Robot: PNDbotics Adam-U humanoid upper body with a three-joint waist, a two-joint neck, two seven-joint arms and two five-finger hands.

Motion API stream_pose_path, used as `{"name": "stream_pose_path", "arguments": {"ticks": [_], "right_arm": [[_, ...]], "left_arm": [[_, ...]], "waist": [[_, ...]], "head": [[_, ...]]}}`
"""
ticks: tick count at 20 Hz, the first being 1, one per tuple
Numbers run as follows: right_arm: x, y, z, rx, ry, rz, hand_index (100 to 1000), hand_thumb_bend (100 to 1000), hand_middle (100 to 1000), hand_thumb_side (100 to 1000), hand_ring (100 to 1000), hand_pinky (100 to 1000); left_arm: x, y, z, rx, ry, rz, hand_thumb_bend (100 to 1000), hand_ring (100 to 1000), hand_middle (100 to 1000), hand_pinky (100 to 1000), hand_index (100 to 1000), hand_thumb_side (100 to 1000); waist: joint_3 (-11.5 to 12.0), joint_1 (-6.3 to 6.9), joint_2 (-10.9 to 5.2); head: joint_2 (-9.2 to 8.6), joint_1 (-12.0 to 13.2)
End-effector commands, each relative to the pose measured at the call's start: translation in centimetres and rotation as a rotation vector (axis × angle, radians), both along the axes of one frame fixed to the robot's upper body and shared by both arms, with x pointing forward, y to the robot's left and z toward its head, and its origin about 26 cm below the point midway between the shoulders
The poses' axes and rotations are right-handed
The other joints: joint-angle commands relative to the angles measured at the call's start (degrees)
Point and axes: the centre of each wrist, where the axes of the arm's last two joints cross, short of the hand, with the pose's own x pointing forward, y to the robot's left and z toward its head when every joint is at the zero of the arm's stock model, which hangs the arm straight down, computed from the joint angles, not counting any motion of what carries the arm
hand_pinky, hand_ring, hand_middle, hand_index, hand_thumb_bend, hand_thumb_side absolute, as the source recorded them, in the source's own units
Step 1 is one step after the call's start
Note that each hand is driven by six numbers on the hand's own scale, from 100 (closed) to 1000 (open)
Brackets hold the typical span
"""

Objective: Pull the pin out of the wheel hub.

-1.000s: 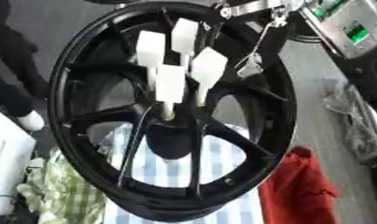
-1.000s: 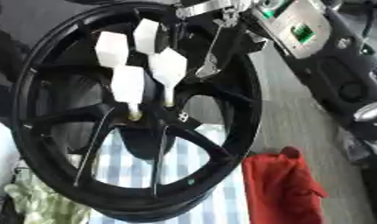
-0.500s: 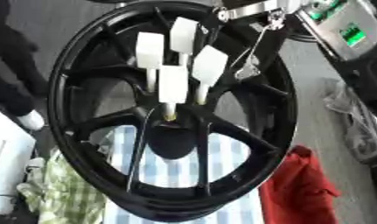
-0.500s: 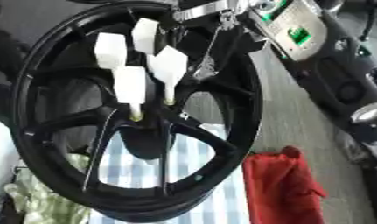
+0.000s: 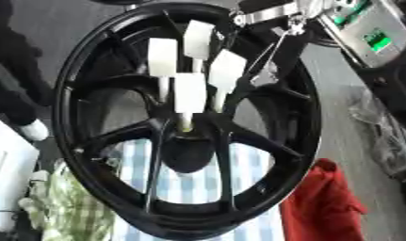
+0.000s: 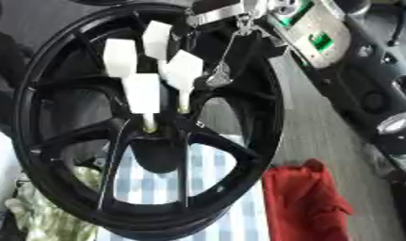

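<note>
Wheel hub (image 5: 263, 141), black and many-spoked, stands tilted on its rim and fills most of what I can see. The robot's right hand (image 5: 189, 92) comes in from the upper right on an arm with silver joints. Pale white-headed pins stand bunched in front of the spokes and point down at the hub's middle.

Directly below the lowest white head, at the hub's centre, sits a small brass-coloured bit that is the foot of that pin (image 5: 184, 125). The hand's fingers are up and to the right of it. From where I stand I cannot tell whether the hand is touching any of the other pins, nor whether one of them has left its hole.

Below the hand, seen through the spokes, lies a blue-and-white checked cloth (image 5: 189, 183). A red cloth (image 6: 303, 200) is bunched down to the hand's lower right, just beside the rim, and a green checked cloth (image 5: 61, 207) lies to its lower left.
</note>
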Motion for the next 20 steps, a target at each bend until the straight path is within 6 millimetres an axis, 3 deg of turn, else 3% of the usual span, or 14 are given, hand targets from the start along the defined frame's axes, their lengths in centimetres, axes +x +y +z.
{"name": "stream_pose_path", "arguments": {"ticks": [1, 10, 14, 20], "right_arm": [[-0.52, -0.32, 1.24, 0.008, -0.025, -0.002, 735, 202, 684, 100, 715, 796], [-0.72, -0.24, 1.41, 0.01, -0.025, 0.003, 672, 151, 622, 100, 694, 785], [-0.83, -0.16, 1.49, 0.014, -0.026, 0.013, 598, 101, 583, 100, 673, 774], [-0.82, -0.27, 1.5, 0.025, -0.013, 0.014, 488, 103, 549, 100, 646, 761]], "left_arm": [[-0.1, 0.76, 1.18, 0.033, -0.024, 0.011, 100, 846, 766, 731, 774, 884], [-0.13, 0.82, 1.09, 0.034, -0.021, 0.01, 100, 844, 766, 732, 775, 884], [-0.14, 0.83, 1.18, 0.034, -0.024, 0.011, 100, 842, 766, 733, 775, 877], [-0.16, 0.85, 1.06, 0.035, -0.019, 0.01, 100, 842, 766, 733, 775, 884]], "waist": [[0.1, 0.46, -0.94], [-0.1, 0.47, -1.03], [-0.1, 0.47, -1.04], [-0.1, 0.41, -1.08]], "head": [[-0.51, -0.1], [-0.27, -0.3], [-0.19, -0.5], [-0.1, -0.6]]}}
